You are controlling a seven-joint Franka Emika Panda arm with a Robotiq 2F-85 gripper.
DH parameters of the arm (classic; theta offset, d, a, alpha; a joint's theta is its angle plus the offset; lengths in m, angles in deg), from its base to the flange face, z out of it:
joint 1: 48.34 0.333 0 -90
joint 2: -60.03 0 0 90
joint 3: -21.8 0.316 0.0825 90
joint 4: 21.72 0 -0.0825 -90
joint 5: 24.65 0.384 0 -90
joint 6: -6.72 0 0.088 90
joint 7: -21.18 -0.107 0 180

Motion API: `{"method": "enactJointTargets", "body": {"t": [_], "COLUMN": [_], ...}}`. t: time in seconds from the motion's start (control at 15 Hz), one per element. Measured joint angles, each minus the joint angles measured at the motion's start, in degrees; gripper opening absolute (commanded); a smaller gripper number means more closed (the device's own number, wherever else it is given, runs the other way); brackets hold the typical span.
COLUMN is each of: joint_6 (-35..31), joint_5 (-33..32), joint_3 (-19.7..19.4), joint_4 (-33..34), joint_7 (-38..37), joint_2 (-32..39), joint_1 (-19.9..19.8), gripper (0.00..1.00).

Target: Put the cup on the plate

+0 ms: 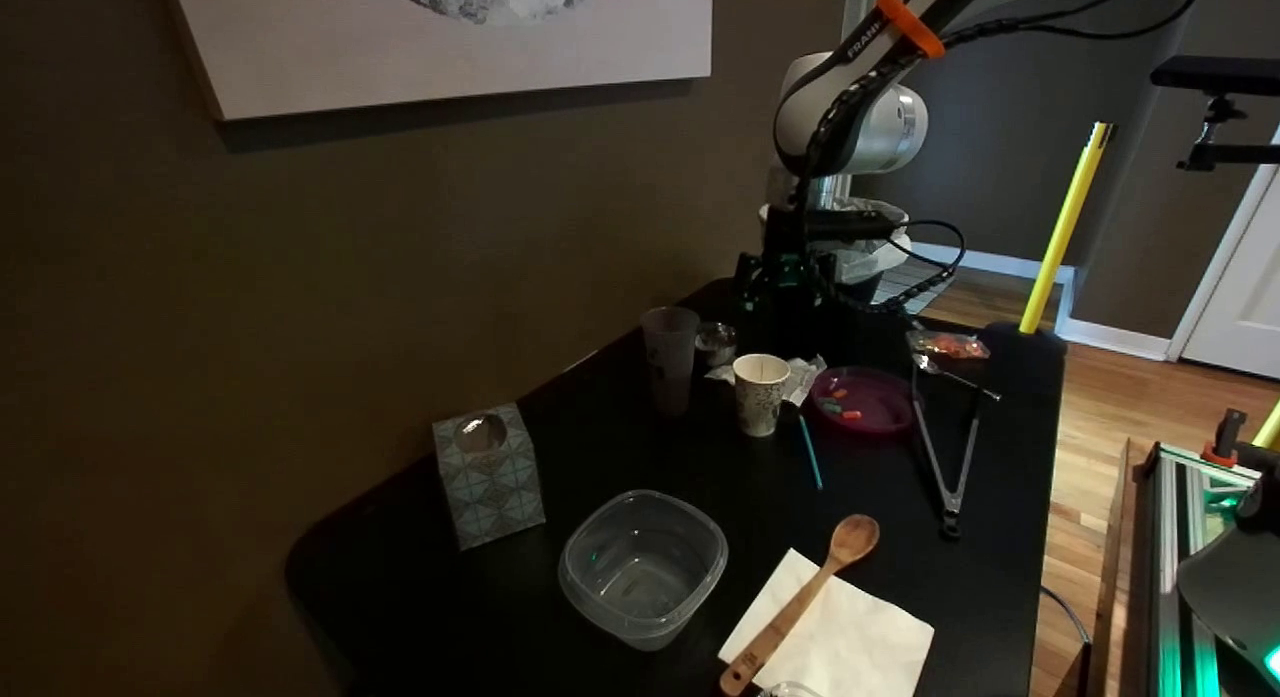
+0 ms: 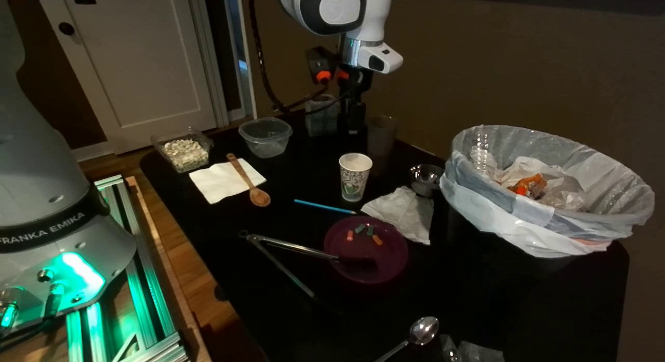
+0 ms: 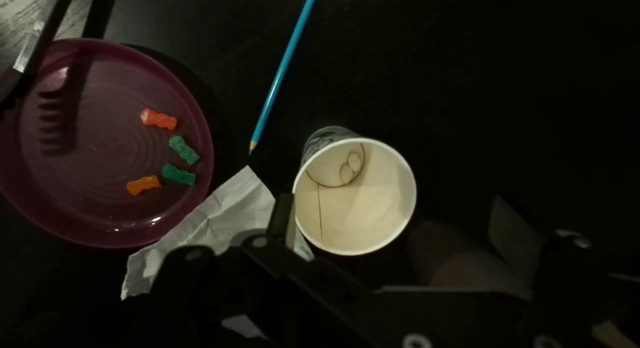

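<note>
- Below the fingers (image 3: 283,220), the cup (image 3: 355,195) stood upright on the black table (image 2: 499,299), mouth up; both exterior views showed a gap between it and them.
- The gripper (image 3: 392,208) hung over it, fingers spread wide, with hold of nothing.
- Left of the fingers in the wrist view, well apart from them, lay the plate (image 3: 110,138), dark red, with two orange and two green candies (image 3: 184,150) on it.
- Over the plate's side farthest from the fingers in that view reached the metal tongs (image 2: 296,247), standing in the way there.
- Between one finger and the plate lay crumpled paper (image 3: 220,218), partly hidden by the gripper.
- Ahead of the fingertips ran a blue pencil (image 3: 282,73), its tip between cup and plate.
- From the fingers toward the wall (image 1: 400,277) stood a grey tumbler (image 1: 668,362) and a metal bowl (image 2: 426,179).
- Well away from the fingers were a clear container (image 2: 267,144), a napkin (image 2: 215,183) under a wooden spoon (image 2: 242,173), a tissue box (image 1: 495,492) and a lined bin (image 2: 509,229).
</note>
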Motion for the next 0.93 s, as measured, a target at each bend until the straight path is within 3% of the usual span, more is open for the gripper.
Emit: {"method": "enactJointTargets", "body": {"t": [0.53, 0.93], "joint_6": [0.00, -1.24], "joint_5": [-0.04, 0.38], "joint_3": [-0.76, -1.93], "joint_4": [-0.86, -1.20], "joint_7": [-0.06, -2.23], "joint_2": [0.09, 5.38], "joint_1": [-0.06, -0.42], "gripper": [1.00, 1.00]}}
